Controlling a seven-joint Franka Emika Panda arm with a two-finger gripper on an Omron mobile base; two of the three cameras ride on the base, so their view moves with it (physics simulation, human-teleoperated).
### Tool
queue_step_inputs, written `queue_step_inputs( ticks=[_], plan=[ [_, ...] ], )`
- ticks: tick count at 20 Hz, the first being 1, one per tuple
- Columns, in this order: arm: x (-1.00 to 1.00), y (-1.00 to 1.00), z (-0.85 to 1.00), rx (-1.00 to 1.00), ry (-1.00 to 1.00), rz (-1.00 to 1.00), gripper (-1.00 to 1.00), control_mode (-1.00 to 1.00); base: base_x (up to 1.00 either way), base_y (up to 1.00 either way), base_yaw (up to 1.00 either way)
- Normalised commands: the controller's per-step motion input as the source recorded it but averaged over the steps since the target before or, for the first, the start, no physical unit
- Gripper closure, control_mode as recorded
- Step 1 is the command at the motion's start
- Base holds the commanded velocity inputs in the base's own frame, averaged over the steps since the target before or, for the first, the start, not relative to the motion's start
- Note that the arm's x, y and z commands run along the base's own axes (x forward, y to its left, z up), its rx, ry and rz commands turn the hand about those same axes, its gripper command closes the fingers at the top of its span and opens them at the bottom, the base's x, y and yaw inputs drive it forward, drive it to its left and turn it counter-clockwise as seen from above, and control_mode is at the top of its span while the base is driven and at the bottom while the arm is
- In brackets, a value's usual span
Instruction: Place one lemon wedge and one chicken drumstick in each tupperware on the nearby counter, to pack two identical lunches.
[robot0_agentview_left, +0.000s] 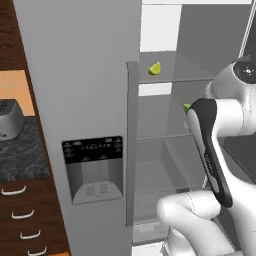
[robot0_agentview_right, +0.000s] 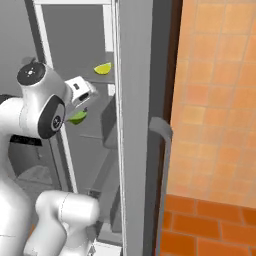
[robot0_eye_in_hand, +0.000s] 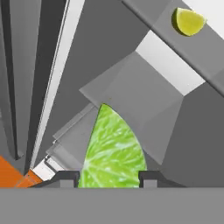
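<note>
My gripper (robot0_eye_in_hand: 109, 178) reaches into the open fridge and is shut on a green-yellow lemon wedge (robot0_eye_in_hand: 113, 148), which sits between the two fingertips (robot0_eye_in_hand: 65, 177). The same held wedge (robot0_agentview_right: 78, 117) shows just below the hand in the right base view. In the left base view it peeks out as a green sliver (robot0_agentview_left: 186, 106) beside the forearm. A second lemon wedge (robot0_agentview_left: 155, 68) (robot0_agentview_right: 103, 68) (robot0_eye_in_hand: 189, 22) lies on the upper glass shelf, apart from the gripper. The marbled counter (robot0_agentview_left: 22, 152) is at the far left. The tupperware and the chicken drumstick are out of view.
The closed fridge door with its dispenser panel (robot0_agentview_left: 92, 167) and long handle (robot0_agentview_left: 131, 145) stands left of the open compartment. Glass shelves (robot0_agentview_left: 170, 134) stack below the wedge. A grey appliance (robot0_agentview_left: 9, 119) sits on the counter above drawers (robot0_agentview_left: 22, 215). An orange tiled wall (robot0_agentview_right: 215, 100) lies right.
</note>
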Motion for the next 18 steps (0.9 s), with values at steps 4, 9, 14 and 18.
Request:
queue_step_inputs(
  ticks=[4, 9, 14, 18],
  plan=[
    [0.0, 0.0, 0.0, 0.0, 0.0, 0.0, 1.0, 1.0, -1.0, 0.49, 0.12],
    [0.0, 0.0, 0.0, 0.0, 0.0, 0.0, 1.0, 1.0, -0.54, 1.0, 0.04],
    [0.0, 0.0, 0.0, 0.0, 0.0, 0.0, 1.0, 1.0, 0.11, 1.0, 0.0],
    [0.0, 0.0, 0.0, 0.0, 0.0, 0.0, 1.0, 1.0, 0.55, 1.0, -0.04]
  ],
)
